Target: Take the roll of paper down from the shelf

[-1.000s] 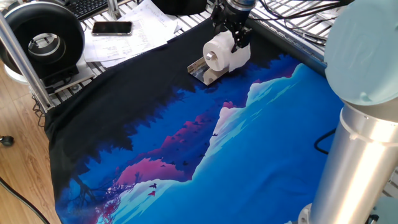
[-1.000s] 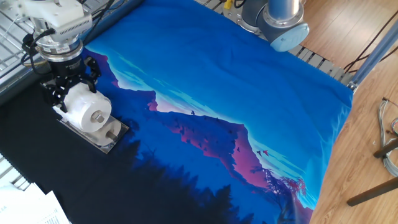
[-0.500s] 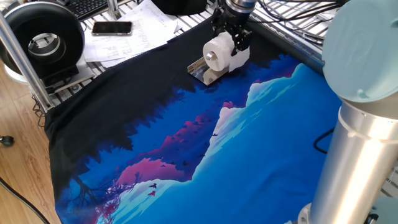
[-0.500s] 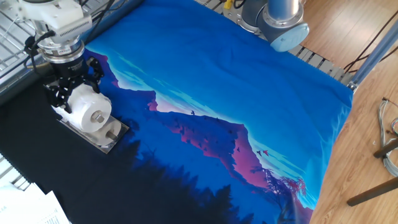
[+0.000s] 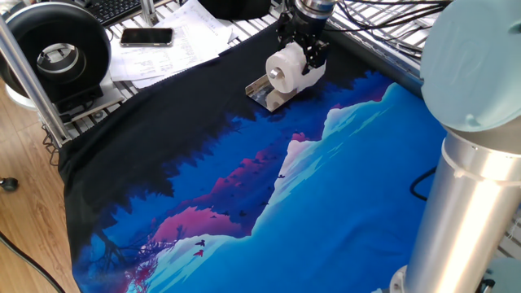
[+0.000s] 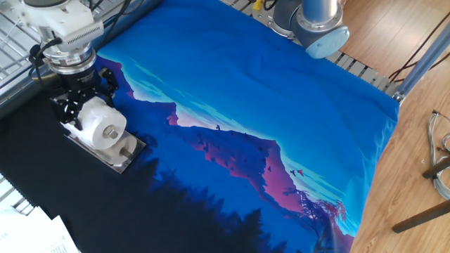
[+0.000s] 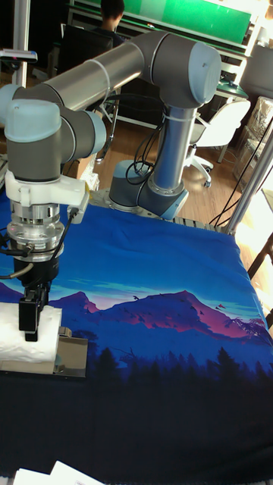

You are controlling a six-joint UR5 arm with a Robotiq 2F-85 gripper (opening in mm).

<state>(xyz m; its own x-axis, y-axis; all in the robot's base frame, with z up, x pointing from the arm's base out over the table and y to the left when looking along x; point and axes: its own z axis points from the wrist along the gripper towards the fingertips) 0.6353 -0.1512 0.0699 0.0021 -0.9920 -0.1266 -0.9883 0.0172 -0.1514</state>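
One fixed view: roll of paper (image 5: pixel 289 70) on the shelf (image 5: pixel 267 92), near the far edge of the desk (image 5: pixel 342 203); tool (image 5: pixel 302 50) clamped on the roll from above. Open blue cloth (image 5: pixel 326 195) in front; black spool (image 5: pixel 55 50), phone (image 5: pixel 146 36) and papers (image 5: pixel 183 41) to the left.

The other fixed view: tool (image 6: pixel 83 114) fingers hugging both sides of the roll (image 6: pixel 104 125); shelf (image 6: pixel 116 152) plate beneath, wide clear cloth (image 6: pixel 246 91) to the right.

Tall fixed view: roll (image 7: pixel 30 332) at the left edge, shelf (image 7: pixel 64 358) rail beside it; chair (image 7: pixel 216 125) behind.

The end effector (image 6: pixel 84 112) stands over the roll of paper (image 6: pixel 104 125), its black fingers (image 6: pixel 62 109) on either side of the white roll, which lies on the shiny shelf (image 6: pixel 116 156) upon the blue mountain-print cloth (image 6: pixel 267 105) covering the surface
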